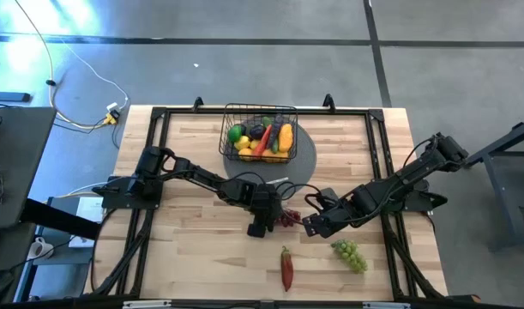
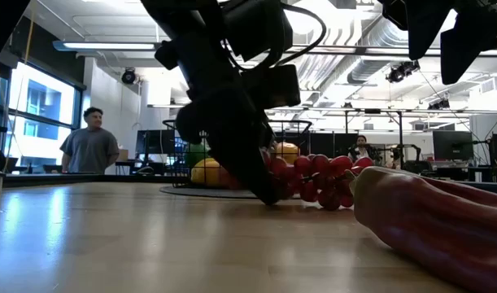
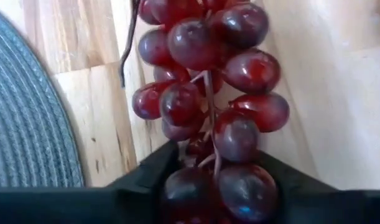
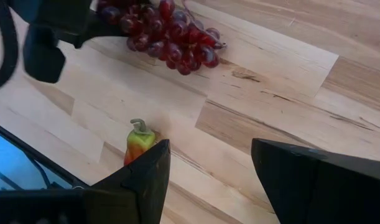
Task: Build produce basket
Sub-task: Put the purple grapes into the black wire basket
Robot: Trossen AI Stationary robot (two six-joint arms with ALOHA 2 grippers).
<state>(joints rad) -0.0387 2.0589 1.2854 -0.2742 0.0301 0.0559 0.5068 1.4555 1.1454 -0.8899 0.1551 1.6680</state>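
The black wire basket (image 1: 260, 137) stands on the round grey mat (image 1: 306, 154) at the table's far middle. It holds lemons, an orange fruit, a green one, a red pepper and dark purple pieces. A bunch of red grapes (image 1: 287, 218) lies mid-table, with my left gripper (image 1: 275, 220) shut on it. My right gripper (image 1: 313, 225) hovers open just right of the bunch, touching nothing. Green grapes (image 1: 351, 255) and a red-orange pepper (image 1: 286, 268) lie on the wood nearer the front edge. My left gripper (image 3: 221, 186) pinches the red grapes between its two fingers (image 3: 153, 179) at one end of the bunch (image 3: 234, 186). It comes slanting down from the table's left. The rest of the bunch (image 4: 168, 34) stretches out past the fingertips, low over or on the wood (image 2: 313, 177).
The mat's edge (image 3: 28, 112) lies close beside the held grapes. In the right wrist view the pepper (image 4: 139, 142) shows by one finger of the right gripper (image 4: 208, 180). A black frame runs along the table's edges (image 1: 159, 154). People (image 2: 89, 146) are in the room beyond.
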